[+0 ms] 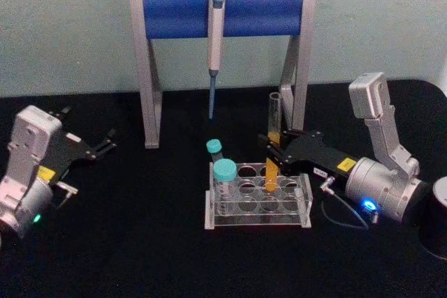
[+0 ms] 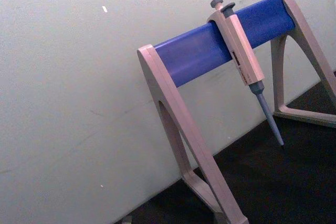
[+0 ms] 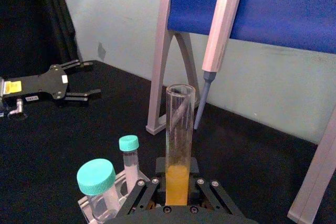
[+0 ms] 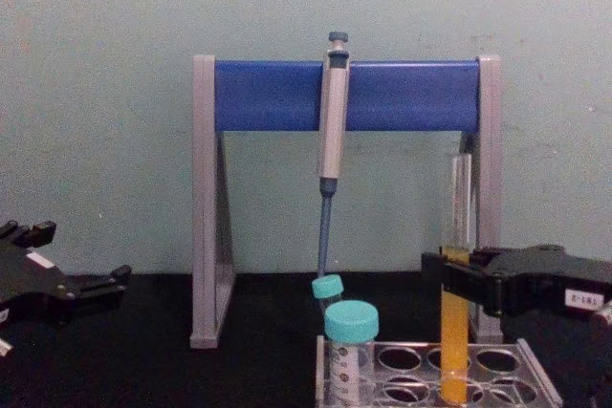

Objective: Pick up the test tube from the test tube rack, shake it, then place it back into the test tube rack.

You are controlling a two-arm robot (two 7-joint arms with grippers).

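Test tube: the test tube (image 1: 273, 146) stood upright with its foot down in a back-row hole of the rack; the lower half held yellow-orange liquid, the upper half was clear glass with an open mouth, as the right wrist view (image 3: 179, 145) showed.
Test tube rack: the test tube rack (image 1: 257, 197), low and of clear plastic, sat on the black table (image 1: 140, 242) in front of the stand, slightly toward the robot's right.
Right gripper: the right gripper (image 1: 274, 149) reached in from the robot's right, its black fingers closed against the tube at about the level of the liquid's surface; the chest view (image 4: 459, 274) showed them clamped on either side of the glass, above the rack.
Left gripper: the left gripper (image 1: 105, 143) was parked on the robot's left, well apart from the rack, its fingers spread and holding nothing.
Teal-capped tubes: two teal-capped tubes (image 4: 350, 346) stood in the rack's left end, one wide and one narrower (image 4: 328, 291) behind it.
Pipette stand: the grey-and-blue pipette stand (image 1: 223, 15) rose behind the rack against the pale wall (image 1: 70, 26).
Pipette: the pipette (image 1: 214, 47) hung from the stand's blue bar, tip pointing down.
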